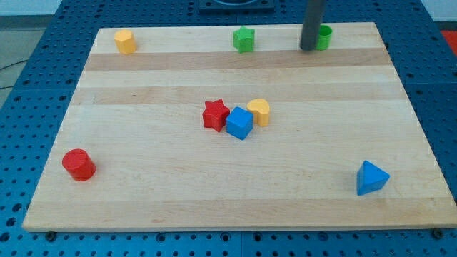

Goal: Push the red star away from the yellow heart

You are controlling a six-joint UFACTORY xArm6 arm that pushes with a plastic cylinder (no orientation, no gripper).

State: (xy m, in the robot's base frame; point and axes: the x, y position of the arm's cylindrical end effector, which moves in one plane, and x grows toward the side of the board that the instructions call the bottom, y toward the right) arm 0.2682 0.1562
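Note:
The red star (215,114) lies near the board's middle. A blue cube (240,123) touches its right side, and the yellow heart (259,111) sits just right of the cube, touching it. My tip (308,48) is at the view's top right, far from the star and heart, right beside the left edge of a green cylinder (323,36).
A yellow cylinder-like block (125,41) sits at the top left, a green star (243,39) at the top middle, a red cylinder (78,164) at the lower left and a blue triangular block (371,178) at the lower right. The wooden board (143,200) lies on a blue pegboard.

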